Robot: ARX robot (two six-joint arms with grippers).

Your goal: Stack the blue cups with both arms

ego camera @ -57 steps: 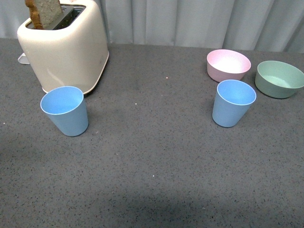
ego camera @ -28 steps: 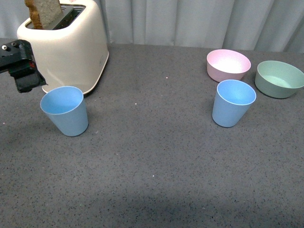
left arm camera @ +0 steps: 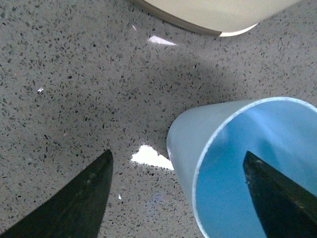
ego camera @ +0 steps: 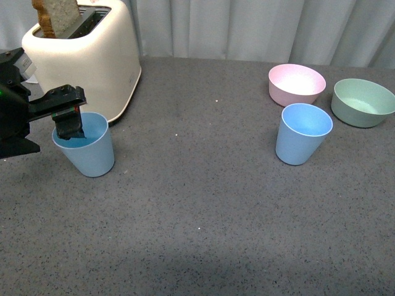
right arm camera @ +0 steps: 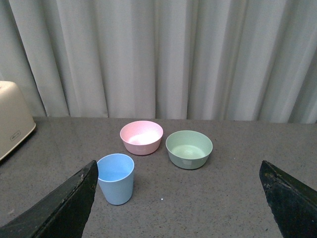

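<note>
- Half a second earlier the left gripper (ego camera: 54,137) hung outside the left blue cup (ego camera: 92,157), up at its 10 o'clock; by this moment it had come in from the table's 9 o'clock edge and dipped over the cup's rim.
- Neither cup nor either bowl had shifted over that time.
- The left gripper's jaws stood apart and straddled the cup wall: in the left wrist view one finger (left arm camera: 277,198) was inside the left blue cup (left arm camera: 198,126) and the other was outside it over the bare table (left arm camera: 74,74).
- No squeeze on the wall could be seen, and the cup stood upright on the grey speckled table (ego camera: 197,203).
- The cream toaster (ego camera: 86,61) sat just beyond that cup at its 12 o'clock, close but apart, with a slice of bread (ego camera: 58,15) sticking up from a slot.
- The right blue cup (ego camera: 302,139) stood upright toward the table's 3 o'clock side, well apart from the left one.
- The pink bowl (ego camera: 296,83) was just behind it at its 12 o'clock, and the green bowl (ego camera: 363,102) lay at its 2 o'clock.
- The right gripper (right arm camera: 178,163) did not show in the front view; its own camera showed its fingers spread wide, holding nothing, raised well back from the right blue cup (right arm camera: 115,178) and both bowls.
- A pale pleated curtain (ego camera: 247,28) closed off the table's 12 o'clock edge.
</note>
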